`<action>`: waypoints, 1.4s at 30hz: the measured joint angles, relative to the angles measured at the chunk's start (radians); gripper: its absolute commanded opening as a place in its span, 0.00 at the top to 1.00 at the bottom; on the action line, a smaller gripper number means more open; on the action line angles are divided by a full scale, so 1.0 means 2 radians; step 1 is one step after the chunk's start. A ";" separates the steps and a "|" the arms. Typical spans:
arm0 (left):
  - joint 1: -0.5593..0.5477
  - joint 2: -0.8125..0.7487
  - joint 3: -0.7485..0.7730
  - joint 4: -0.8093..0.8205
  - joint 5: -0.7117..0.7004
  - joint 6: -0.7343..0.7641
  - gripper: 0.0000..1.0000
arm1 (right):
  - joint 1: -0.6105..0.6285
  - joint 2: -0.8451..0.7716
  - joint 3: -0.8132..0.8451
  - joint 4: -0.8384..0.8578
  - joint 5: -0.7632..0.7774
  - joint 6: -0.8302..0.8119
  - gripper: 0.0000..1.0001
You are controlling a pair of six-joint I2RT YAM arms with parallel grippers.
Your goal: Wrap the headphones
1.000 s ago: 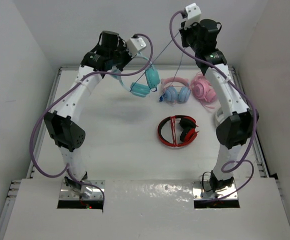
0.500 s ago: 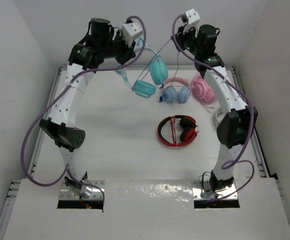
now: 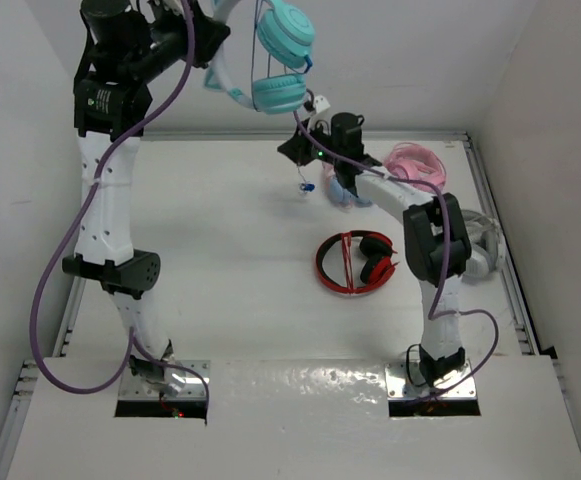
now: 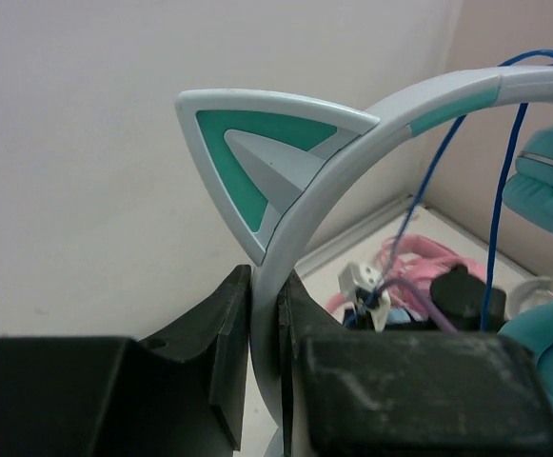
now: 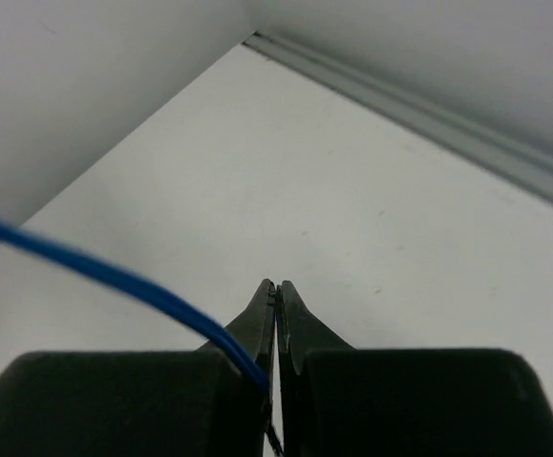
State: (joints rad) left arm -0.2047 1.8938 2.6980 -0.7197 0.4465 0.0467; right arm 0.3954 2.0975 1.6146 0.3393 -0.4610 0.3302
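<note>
The headphones (image 3: 282,58) are teal with a pale mint cat-ear headband (image 4: 352,143), and they hang high near the back wall. My left gripper (image 3: 213,52) is shut on the headband, which stands clamped between the black fingers (image 4: 221,333) just below a cat ear. The thin blue cable (image 4: 493,238) drops from the cups toward my right gripper (image 3: 290,152), low over the back of the table. In the right wrist view that gripper (image 5: 276,288) is shut, with the cable (image 5: 114,276) running into its jaws from the left. A short cable end (image 3: 303,185) dangles below it.
Red-and-black headphones (image 3: 355,262) lie mid-table. A pink pair (image 3: 415,162) and a blue-cupped pair (image 3: 342,192), partly hidden by my right arm, lie at the back right. A pale pair (image 3: 478,252) sits by the right rail. The back wall is close behind the raised headphones.
My left arm has lifted the headphones up toward the back wall. My right arm has swung down from high to low over the table's back, still holding the cable.
</note>
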 measured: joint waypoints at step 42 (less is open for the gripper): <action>0.177 0.034 -0.038 0.003 -0.111 -0.191 1.00 | 0.108 0.010 -0.186 0.203 0.000 0.093 1.00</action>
State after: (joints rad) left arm 0.1490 1.9617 2.6213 -0.7139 0.2237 -0.3347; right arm 0.6109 2.1185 1.2419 0.7452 -0.4603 0.5171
